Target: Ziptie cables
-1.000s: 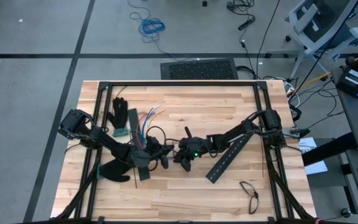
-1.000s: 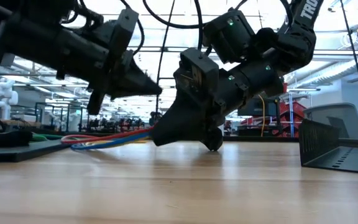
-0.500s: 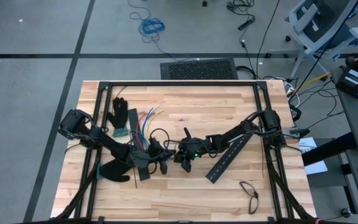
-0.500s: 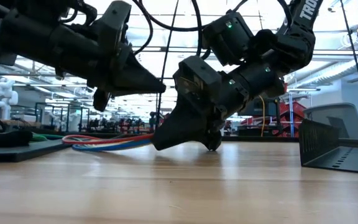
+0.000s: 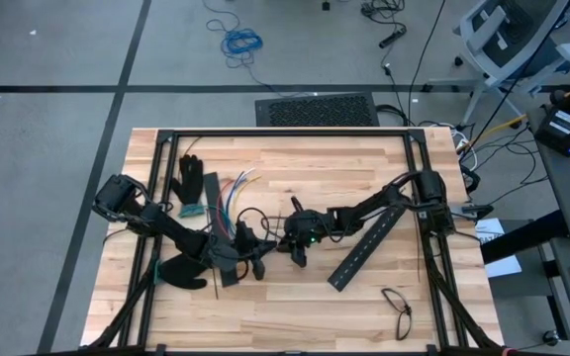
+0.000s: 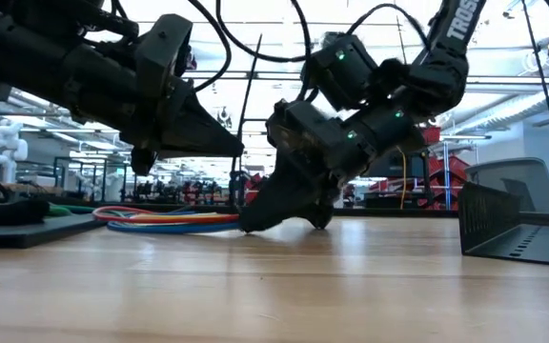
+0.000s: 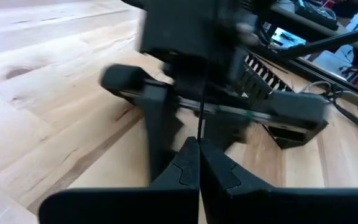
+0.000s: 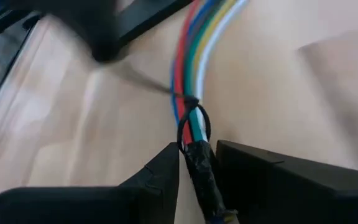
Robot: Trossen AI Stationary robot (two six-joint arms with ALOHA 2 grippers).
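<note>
Two black jointed arms, looping black cables, small green lights, white lettering on one link

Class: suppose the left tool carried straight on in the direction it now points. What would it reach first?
Most likely the right tool, which sits directly ahead of the left tool, close over the table; in the left wrist view its dark body fills the line. The exact gap between them is unclear.

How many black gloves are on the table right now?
2. One black fabric glove lies flat near the wooden table's far left corner; the other black glove lies nearer the front, beside the left arm. Others could be hidden beneath the arms.
</note>
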